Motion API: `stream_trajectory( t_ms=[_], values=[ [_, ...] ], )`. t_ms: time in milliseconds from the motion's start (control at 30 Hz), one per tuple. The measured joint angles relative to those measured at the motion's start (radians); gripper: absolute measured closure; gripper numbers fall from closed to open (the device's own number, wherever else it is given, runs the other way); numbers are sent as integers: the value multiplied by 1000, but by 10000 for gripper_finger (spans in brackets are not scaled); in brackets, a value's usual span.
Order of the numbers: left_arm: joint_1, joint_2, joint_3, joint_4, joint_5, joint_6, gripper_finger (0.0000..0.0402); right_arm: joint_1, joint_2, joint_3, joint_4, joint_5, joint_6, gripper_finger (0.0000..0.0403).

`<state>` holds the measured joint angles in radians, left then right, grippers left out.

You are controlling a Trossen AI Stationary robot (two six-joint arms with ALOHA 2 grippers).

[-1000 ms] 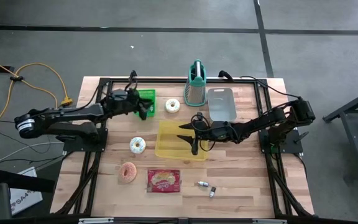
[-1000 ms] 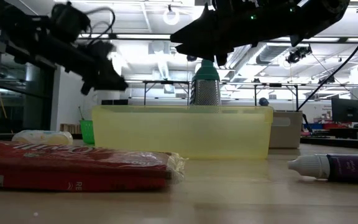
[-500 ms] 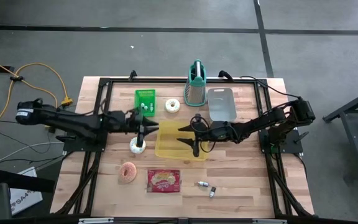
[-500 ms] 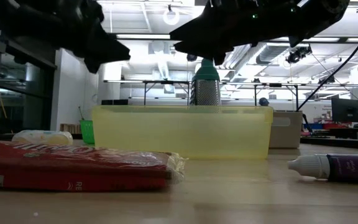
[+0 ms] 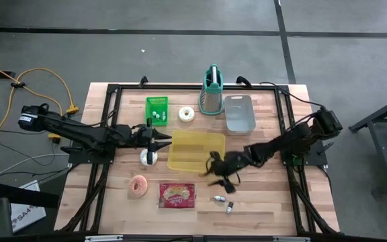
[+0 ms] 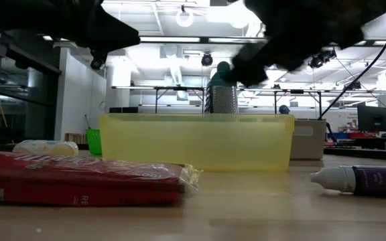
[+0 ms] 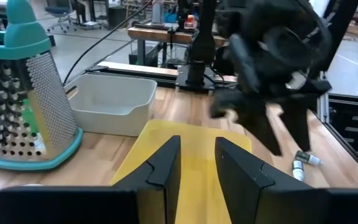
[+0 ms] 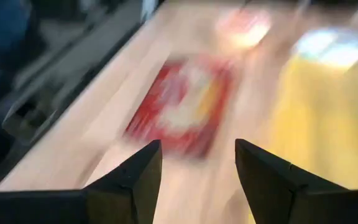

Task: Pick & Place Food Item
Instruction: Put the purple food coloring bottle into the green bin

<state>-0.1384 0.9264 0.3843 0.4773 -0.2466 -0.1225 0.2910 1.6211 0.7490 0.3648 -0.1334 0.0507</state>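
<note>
over the near edge of the yellow tray (image 5: 195, 151), my right hand (image 5: 222, 176) hangs with its fingers (image 8: 135, 180) spread wide and nothing between them; past them i see the red snack packet (image 8: 185, 107) lying flat on the counter (image 5: 267, 208). my left hand (image 5: 156, 139) sits at the tray's left side, right above the white doughnut (image 5: 148, 157), its fingers (image 7: 165, 163) drawn close with only a narrow gap, gripping nothing. the pink doughnut (image 5: 138, 186) lies just left of the packet, another white doughnut (image 5: 187, 114) beside the green basket (image 5: 156, 107). the grater (image 5: 211, 91) and grey bin (image 5: 239, 113) stand at the far side. a small bottle (image 6: 357, 181) lies right of the packet.
</note>
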Motion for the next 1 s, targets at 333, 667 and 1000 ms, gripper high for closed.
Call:
stream_trajectory(
  t_ms=[333,667,1000],
  values=[
    [22,3,0,-1,-3,-72,306,209,0,0,-91,188,174,213],
    [19,3,0,1,-2,-121,306,352,0,0,-139,472,316,213],
    [-10,3,0,2,-22,-121,306,414,3,156,-357,522,344,213]
  ],
)
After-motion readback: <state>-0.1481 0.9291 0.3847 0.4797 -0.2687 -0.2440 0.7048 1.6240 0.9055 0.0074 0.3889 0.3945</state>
